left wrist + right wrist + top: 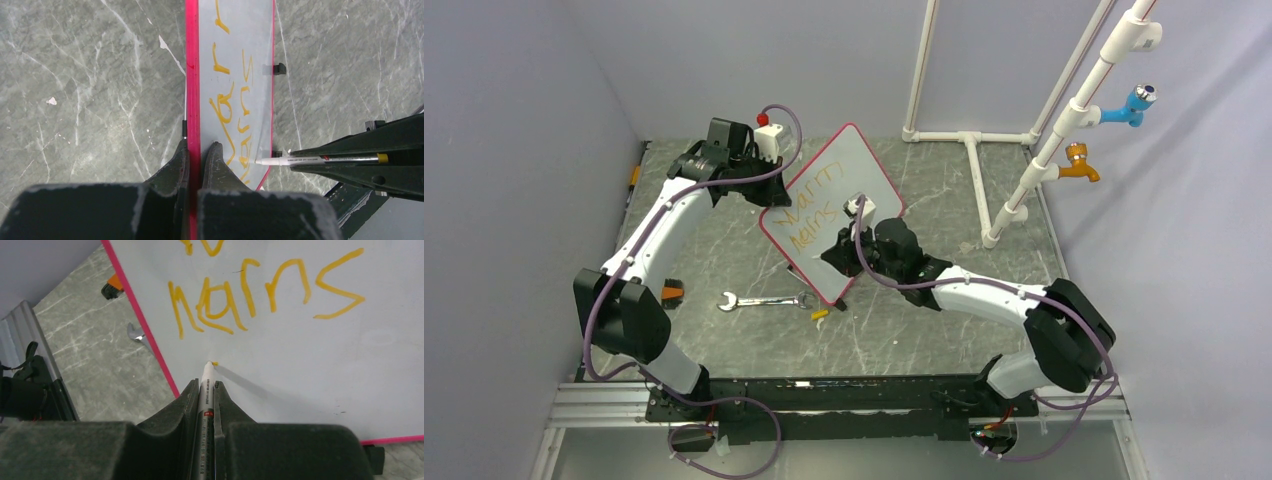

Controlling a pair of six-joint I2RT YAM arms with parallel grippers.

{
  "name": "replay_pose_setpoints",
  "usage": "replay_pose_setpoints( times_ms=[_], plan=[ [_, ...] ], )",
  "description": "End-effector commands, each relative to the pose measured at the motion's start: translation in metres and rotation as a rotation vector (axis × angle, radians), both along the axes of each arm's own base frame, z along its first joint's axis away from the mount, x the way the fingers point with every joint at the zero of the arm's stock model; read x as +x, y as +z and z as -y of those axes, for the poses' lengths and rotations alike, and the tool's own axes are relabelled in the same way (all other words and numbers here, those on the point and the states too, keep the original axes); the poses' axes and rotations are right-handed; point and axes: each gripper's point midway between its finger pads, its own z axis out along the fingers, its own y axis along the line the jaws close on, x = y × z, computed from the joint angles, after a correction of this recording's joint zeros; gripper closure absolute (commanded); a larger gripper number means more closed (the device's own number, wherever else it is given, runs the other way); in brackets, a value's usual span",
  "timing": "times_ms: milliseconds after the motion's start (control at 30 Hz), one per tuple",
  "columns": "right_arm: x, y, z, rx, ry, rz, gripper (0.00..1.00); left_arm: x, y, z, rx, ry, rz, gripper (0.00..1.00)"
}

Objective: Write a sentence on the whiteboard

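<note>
Above the table (904,335) and one wrench (759,300), left tool (196,150) pinches one whiteboard (844,175), right tool (207,385) pinches one marker (207,376).

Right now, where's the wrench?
Top view: the wrench lies flat on the table, left of centre, just left of the near corner of the whiteboard, beside a small yellow piece.

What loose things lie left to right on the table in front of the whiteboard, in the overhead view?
Orange-and-black object → wrench → small yellow piece, all nearer the arm bases than the whiteboard.
</note>
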Motion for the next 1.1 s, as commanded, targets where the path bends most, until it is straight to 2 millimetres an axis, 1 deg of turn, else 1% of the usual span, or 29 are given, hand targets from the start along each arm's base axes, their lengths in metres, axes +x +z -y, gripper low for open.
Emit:
replay_pose_setpoints(
  times_ms=[0,100,200,333,467,600,800,900,1067],
  plan=[
    [-0.008,0.022,-0.017,0.066,0.067,0.04,1.0,-0.001,-0.062,-0.063,0.373,0.065,-0.07,1.0],
    [-0.018,0.018,-0.019,0.058,0.087,0.033,1.0,-0.001,-0.062,-0.062,0.368,0.061,-0.072,1.0],
    [-0.025,0.01,-0.02,0.04,0.089,0.018,1.0,-0.002,-0.06,-0.059,0.353,0.054,-0.071,1.0],
    [-0.031,-0.006,-0.012,0.012,0.071,-0.009,1.0,-0.002,-0.06,-0.059,0.352,0.055,-0.071,1.0],
    [-0.033,-0.018,-0.002,-0.017,0.038,-0.025,1.0,-0.002,-0.059,-0.059,0.351,0.055,-0.072,1.0],
    [-0.028,-0.025,0.007,-0.055,-0.01,-0.027,1.0,-0.002,-0.059,-0.059,0.349,0.056,-0.07,1.0],
    [-0.012,-0.016,0.01,-0.083,-0.074,0.004,1.0,-0.002,-0.058,-0.058,0.345,0.054,-0.068,1.0],
    [0.001,-0.005,0.01,-0.093,-0.119,0.035,1.0,-0.002,-0.058,-0.058,0.345,0.053,-0.068,1.0],
    [0.005,0.005,0.011,-0.101,-0.124,0.06,1.0,-0.002,-0.059,-0.057,0.344,0.051,-0.071,1.0]
  ],
)
